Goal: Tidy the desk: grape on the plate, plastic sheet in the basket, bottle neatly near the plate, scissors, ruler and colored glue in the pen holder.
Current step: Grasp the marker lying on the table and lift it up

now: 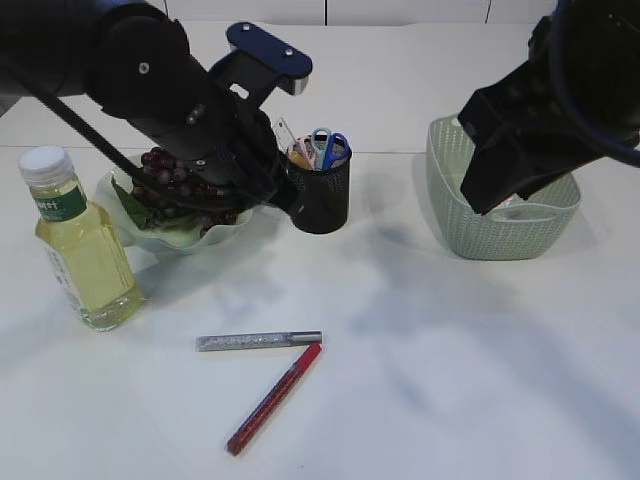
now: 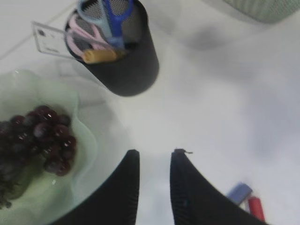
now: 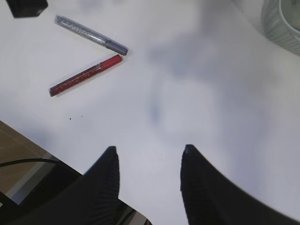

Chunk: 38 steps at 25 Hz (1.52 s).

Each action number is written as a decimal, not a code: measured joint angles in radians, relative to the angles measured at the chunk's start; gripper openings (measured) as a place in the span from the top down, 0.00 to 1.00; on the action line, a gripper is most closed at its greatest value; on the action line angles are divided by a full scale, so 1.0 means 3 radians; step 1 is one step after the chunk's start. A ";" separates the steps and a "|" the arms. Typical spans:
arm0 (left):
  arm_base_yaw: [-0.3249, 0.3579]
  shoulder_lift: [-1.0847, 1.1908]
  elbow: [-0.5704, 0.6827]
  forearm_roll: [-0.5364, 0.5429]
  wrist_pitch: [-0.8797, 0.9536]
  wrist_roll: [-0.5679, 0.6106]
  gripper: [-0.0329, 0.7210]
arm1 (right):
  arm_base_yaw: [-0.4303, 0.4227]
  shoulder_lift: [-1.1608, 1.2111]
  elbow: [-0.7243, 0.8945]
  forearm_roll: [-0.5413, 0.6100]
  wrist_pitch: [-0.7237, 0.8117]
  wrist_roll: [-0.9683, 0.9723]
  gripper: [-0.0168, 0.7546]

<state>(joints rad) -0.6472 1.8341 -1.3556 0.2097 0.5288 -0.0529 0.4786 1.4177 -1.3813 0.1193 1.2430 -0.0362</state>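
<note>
Dark grapes [image 1: 170, 180] lie on the pale green plate [image 1: 200, 240]; both show in the left wrist view, grapes [image 2: 47, 140] and plate [image 2: 84, 136]. The black pen holder [image 1: 320, 195] holds scissors [image 1: 328, 145] and a clear ruler [image 1: 285, 132]; it also shows in the left wrist view [image 2: 126, 65]. A silver glue pen [image 1: 258, 341] and a red glue pen [image 1: 275, 397] lie on the table front, also in the right wrist view, silver [image 3: 89, 33] and red [image 3: 84, 75]. The bottle [image 1: 78, 245] stands left of the plate. My left gripper [image 2: 153, 152] is open and empty above the plate's edge. My right gripper [image 3: 150, 149] is open and empty, high over the table.
A green woven basket [image 1: 500, 235] stands at the right, with something pale inside, mostly hidden by my right arm. The table's front edge shows in the right wrist view [image 3: 28, 136].
</note>
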 joint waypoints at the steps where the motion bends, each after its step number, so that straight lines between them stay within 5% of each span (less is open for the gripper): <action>1: 0.0000 0.0000 0.0000 -0.0169 0.0105 0.0200 0.75 | 0.0000 0.0000 0.0000 0.0000 0.0000 0.0000 0.53; 6: 0.0000 0.0000 0.0000 -0.0699 0.0846 0.1020 0.76 | 0.0000 0.0000 0.0000 0.0000 0.0000 0.0000 0.53; 15: 0.0000 0.0000 0.0000 -0.0740 0.1464 0.1898 0.77 | 0.0000 0.0092 0.0000 -0.0112 0.0000 0.0350 0.53; 38: -0.0035 0.0539 -0.0006 -0.0744 0.1191 0.2860 0.71 | 0.0000 0.0843 -0.0067 -0.0221 -0.0021 0.0475 0.53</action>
<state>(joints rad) -0.6577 1.9958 -1.3575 -0.0134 0.8861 0.8051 0.4786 1.6707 -1.4012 0.0529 1.2368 0.1064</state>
